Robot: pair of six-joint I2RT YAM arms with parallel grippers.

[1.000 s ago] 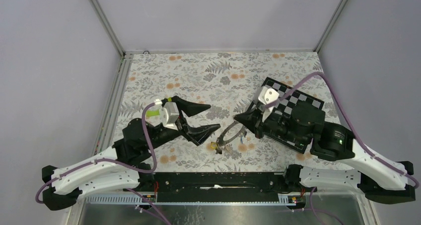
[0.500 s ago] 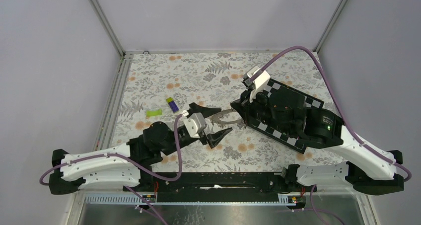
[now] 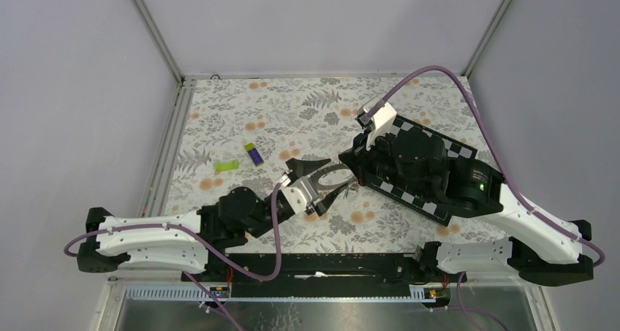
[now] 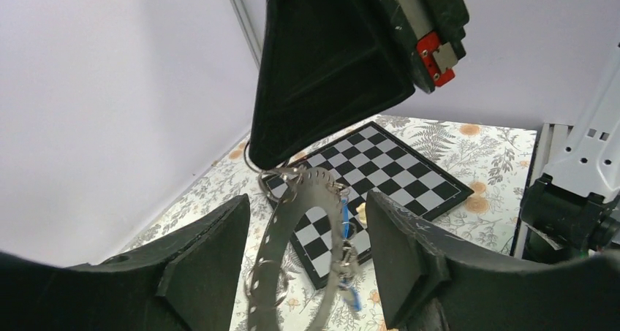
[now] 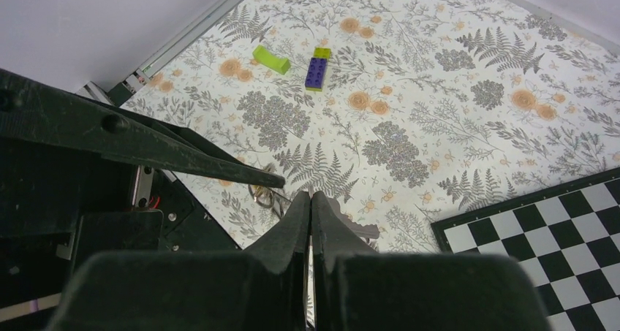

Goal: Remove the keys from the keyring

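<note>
The keyring [image 4: 281, 232], a wide flat grey ring with holes along its band, hangs upright in the air. My right gripper [image 5: 311, 196] is shut on its top edge, and in the top view it [image 3: 351, 169] sits over the ring [image 3: 329, 172]. Several keys dangle from small loops, among them a blue one [image 4: 345, 220] and a dark silhouette [image 5: 360, 232] beside my right fingers. My left gripper [image 4: 308, 199] is open, one finger on each side of the ring with a gap on both sides.
A chessboard [image 3: 447, 150] lies at the right under the right arm and shows behind the ring [image 4: 387, 166]. A green brick [image 5: 270, 59] and a purple-and-green block [image 5: 319, 66] lie on the floral mat at the left. Grey walls enclose the table.
The right gripper lifted the keyring off the mat and holds it raised. The left arm swung right and forward, bringing its jaws astride the ring and narrowing them a little.
</note>
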